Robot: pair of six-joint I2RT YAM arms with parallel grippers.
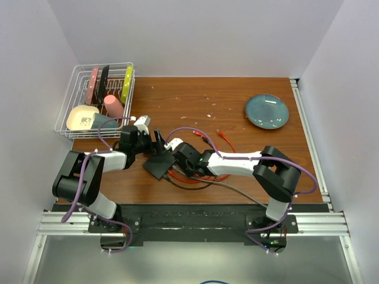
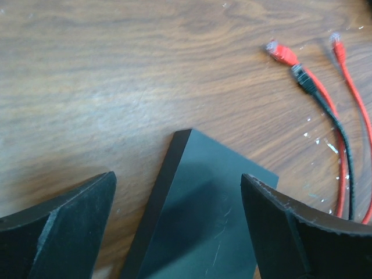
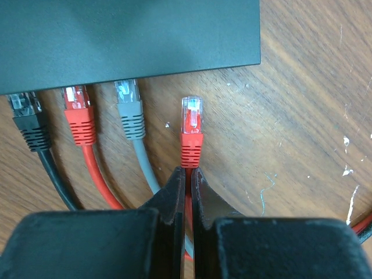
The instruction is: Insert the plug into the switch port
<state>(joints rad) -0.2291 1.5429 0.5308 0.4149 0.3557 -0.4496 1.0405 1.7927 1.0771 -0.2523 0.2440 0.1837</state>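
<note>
Plug (image 3: 192, 119), clear tip and ribbed red boot, tail pinched by right hand (image 3: 188, 177), left hand (image 2: 177, 180) spread above flat black box (image 2: 203, 226)

place: robot lab cell | evidence: plain white booth walls (image 1: 195, 35) — aluminium rail (image 1: 62, 222) fronting wooden table (image 1: 177, 100)
</note>
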